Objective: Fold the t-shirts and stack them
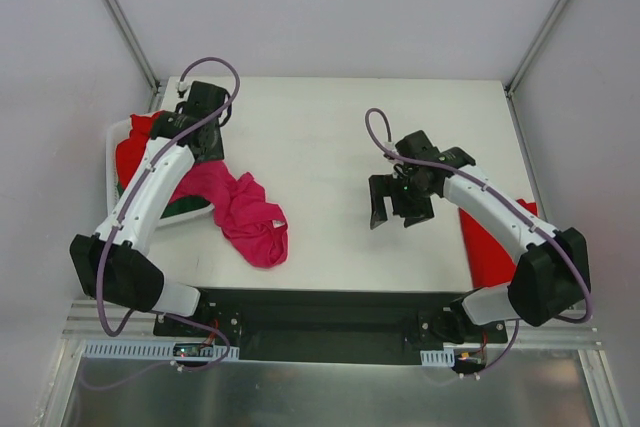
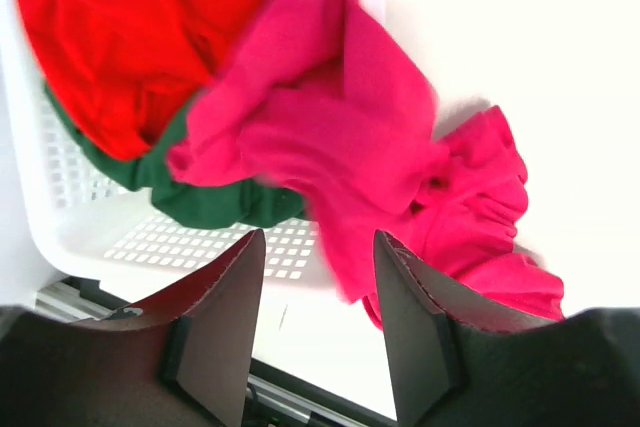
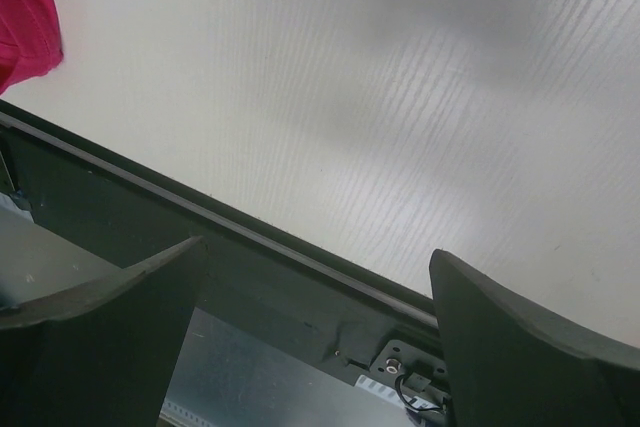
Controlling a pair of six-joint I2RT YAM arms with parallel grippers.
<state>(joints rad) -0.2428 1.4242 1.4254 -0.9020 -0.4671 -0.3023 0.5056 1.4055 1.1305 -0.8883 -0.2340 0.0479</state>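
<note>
Early stage: magenta t-shirt lies unfolded at lower left of tabletop; left gripper and right gripper open, empty.

We are reading no text, brand, number or sign in any view. We are only seeing a small white label strip just below the table near edge, with print too tiny to read.
</note>
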